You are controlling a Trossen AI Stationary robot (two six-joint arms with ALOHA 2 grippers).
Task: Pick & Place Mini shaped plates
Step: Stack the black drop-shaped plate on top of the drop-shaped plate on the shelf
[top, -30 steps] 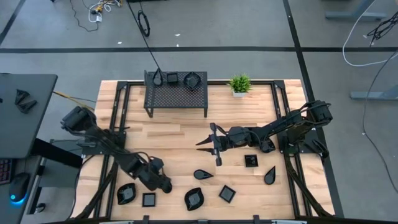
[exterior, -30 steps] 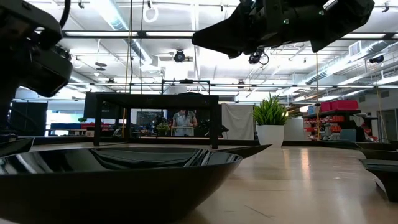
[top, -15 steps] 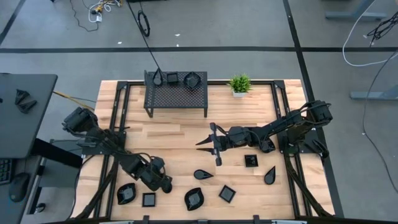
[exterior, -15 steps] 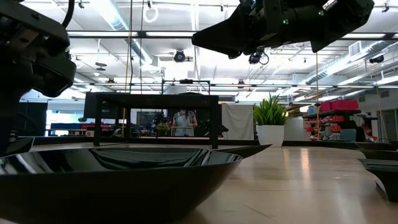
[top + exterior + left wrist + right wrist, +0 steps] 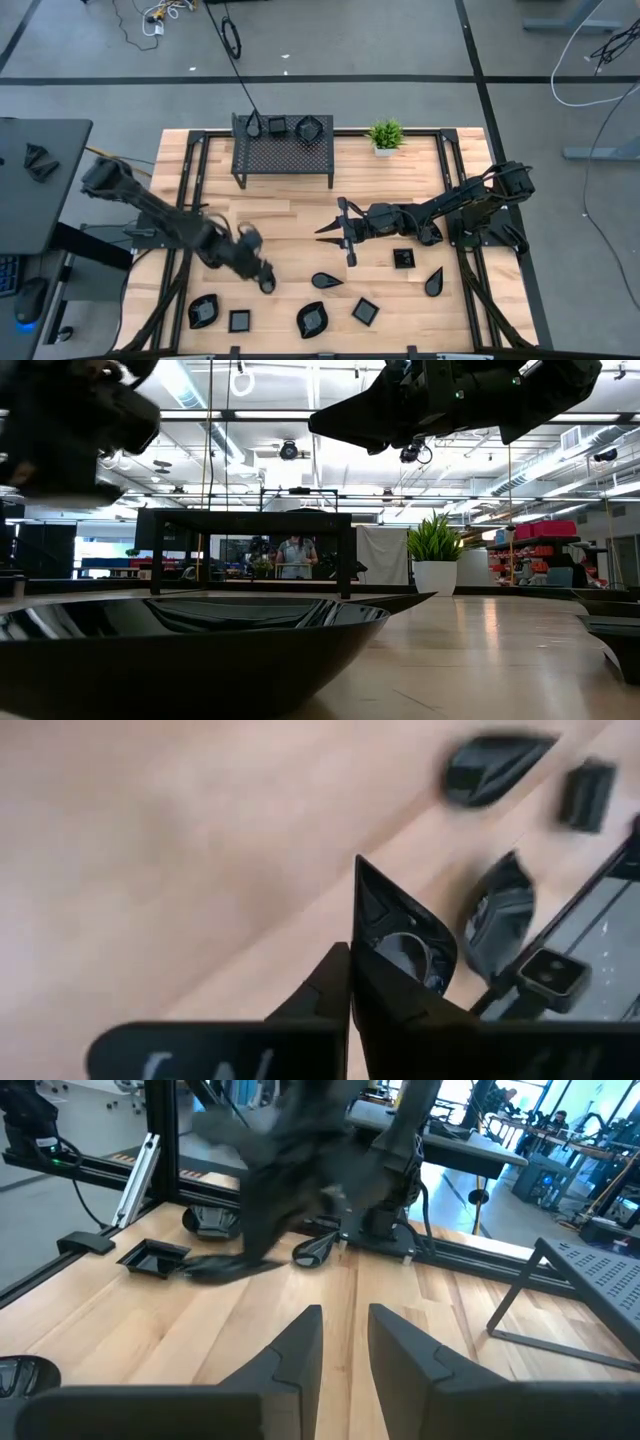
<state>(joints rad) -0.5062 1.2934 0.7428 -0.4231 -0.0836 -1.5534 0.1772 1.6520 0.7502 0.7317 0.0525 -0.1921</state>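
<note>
Plates first: your left end effector [image 5: 352, 982] has just closed on a teardrop plate [image 5: 400, 935] and swung up off the surface [image 5: 290, 225], so the pick looks done. That plate's long axis runs straight out from the fingers, tip leading. Your right end effector [image 5: 345, 1342] hovers part-open, empty.

Grey floor [image 5: 400, 40]; ceiling strip lights [image 5: 190, 390], perhaps fluorescent.
</note>
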